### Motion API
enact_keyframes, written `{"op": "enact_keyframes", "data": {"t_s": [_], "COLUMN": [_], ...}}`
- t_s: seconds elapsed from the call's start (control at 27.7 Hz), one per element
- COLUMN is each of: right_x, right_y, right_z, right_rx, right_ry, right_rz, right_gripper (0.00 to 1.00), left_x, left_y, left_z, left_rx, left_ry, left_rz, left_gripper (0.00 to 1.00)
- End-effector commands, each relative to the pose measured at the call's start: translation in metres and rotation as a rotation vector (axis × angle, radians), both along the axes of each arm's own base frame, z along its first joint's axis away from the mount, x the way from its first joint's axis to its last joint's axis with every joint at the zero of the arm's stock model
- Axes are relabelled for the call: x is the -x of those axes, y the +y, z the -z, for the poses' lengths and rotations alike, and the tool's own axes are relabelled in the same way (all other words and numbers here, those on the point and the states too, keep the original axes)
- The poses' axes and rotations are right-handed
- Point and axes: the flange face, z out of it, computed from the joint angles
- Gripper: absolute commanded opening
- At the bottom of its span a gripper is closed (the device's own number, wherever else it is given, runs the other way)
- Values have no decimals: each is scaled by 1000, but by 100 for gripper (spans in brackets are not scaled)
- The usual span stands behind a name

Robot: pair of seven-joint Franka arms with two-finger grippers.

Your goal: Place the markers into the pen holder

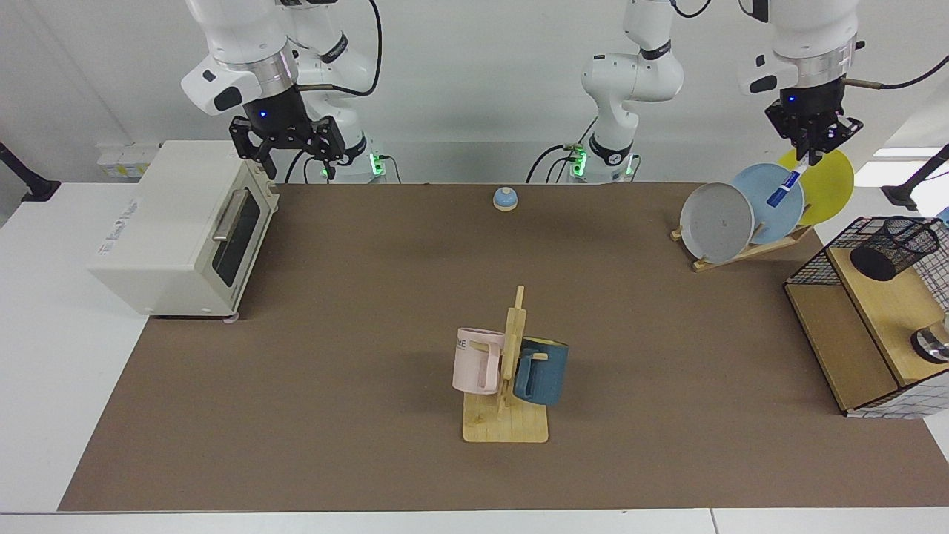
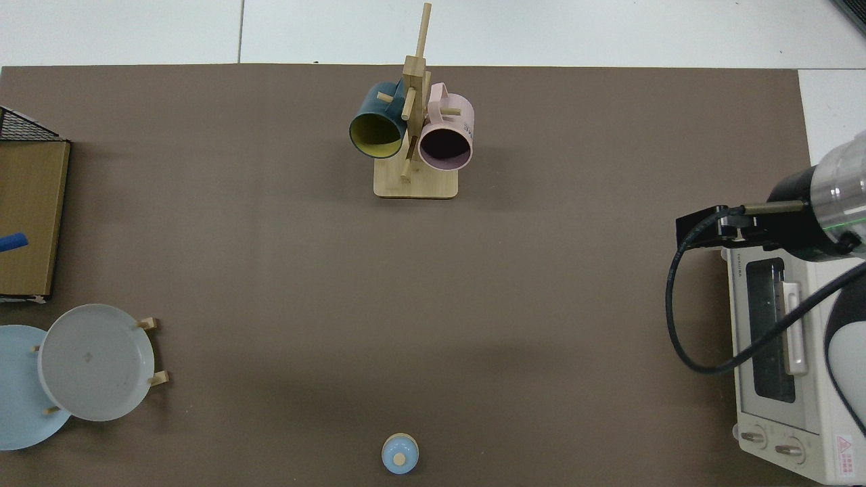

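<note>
The slim white marker with a blue cap (image 1: 786, 188) is gripped by the left gripper (image 1: 811, 154), its fingers clenched on the barrel, above the plates, apart from the black wire-mesh pen holder (image 1: 893, 248). The right gripper (image 1: 285, 152) is held beside the white toaster oven (image 1: 182, 226), fingers spread.

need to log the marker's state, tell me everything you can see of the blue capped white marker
The slim white-barrelled marker with a blue cap hangs tilted from the left gripper, whose fingers are shut on its upper end, cap pointing down. It is held in the air in front of the blue plate in the wooden rack, touching nothing but the gripper. A blue band marks the barrel. In the top view only the cap tip shows, at the frame edge.
</note>
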Motion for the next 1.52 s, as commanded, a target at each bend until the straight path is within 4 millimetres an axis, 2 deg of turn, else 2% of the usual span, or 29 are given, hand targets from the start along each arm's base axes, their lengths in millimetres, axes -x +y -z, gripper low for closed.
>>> {"op": "enact_keyframes", "data": {"t_s": [0.0, 0.4, 0.51, 0.9, 1.08, 1.19, 1.37, 1.48], "right_x": [2, 8, 9, 8, 7, 6, 6, 6], "right_y": [-5, 12, 15, 14, 8, 7, 7, 7], "right_z": [-4, -2, -2, -2, -2, -2, -2, -2], "right_rx": [19, 21, 6, -1, 0, 1, 1, 1], "right_ry": [15, 9, 11, 9, 9, 9, 9, 9], "right_rz": [7, 100, 87, 90, 104, 107, 107, 107], "right_gripper": [100, 100, 100, 100, 100, 100, 100, 100], "left_x": [-8, -9, -11, -19, -21, -30, -35, -34], "left_y": [19, 33, 58, 121, 148, 164, 194, 209], "left_z": [-9, -21, -24, -5, -1, 14, 33, 37], "left_rx": [-47, -174, -186, -227, -256, -294, -317, -324], "left_ry": [12, -2, -13, 22, 47, 88, 132, 169], "left_rz": [50, 63, 71, 31, 58, 71, 72, 113], "left_gripper": [0, 0, 0, 0, 0, 0, 0, 0]}}
